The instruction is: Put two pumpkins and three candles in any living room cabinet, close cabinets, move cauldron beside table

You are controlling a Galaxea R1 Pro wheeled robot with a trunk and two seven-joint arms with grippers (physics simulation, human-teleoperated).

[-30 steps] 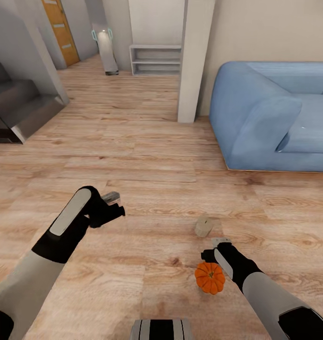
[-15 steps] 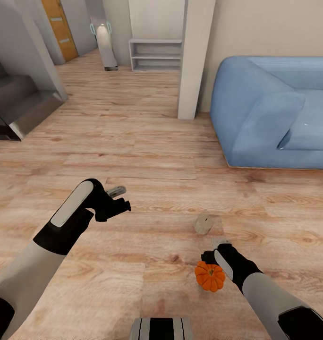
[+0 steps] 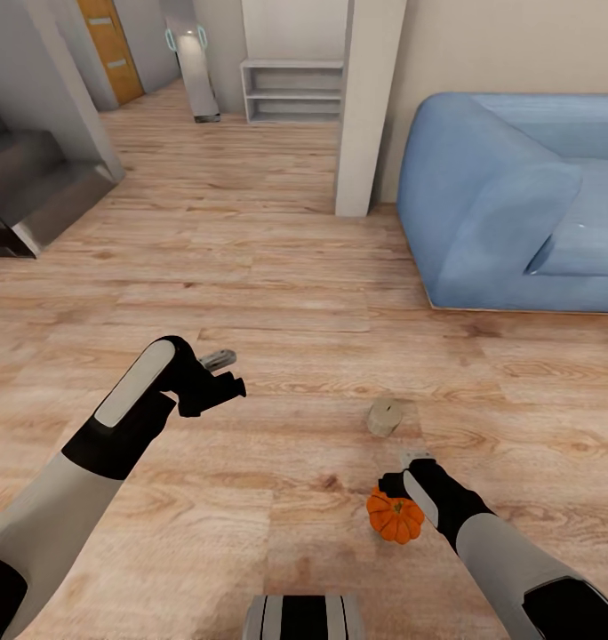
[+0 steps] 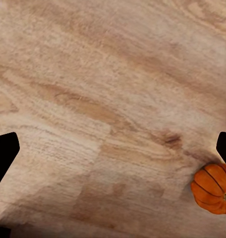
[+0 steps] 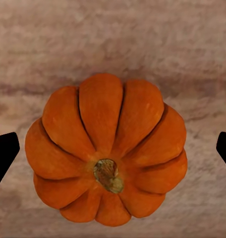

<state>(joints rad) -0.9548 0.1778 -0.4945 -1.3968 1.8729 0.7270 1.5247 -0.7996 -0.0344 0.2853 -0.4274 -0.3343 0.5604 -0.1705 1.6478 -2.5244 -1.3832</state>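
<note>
pumpkin [image 3: 395, 520]: bright orange, ribbed, squat, with a small brownish stem on top; it sits upright on the wooden floor, near and right of centre.
candle [image 3: 384, 417]: short beige-tan cylinder, standing upright on the floor, just beyond the pumpkin and apart from it, well short of the blue sofa.
</note>
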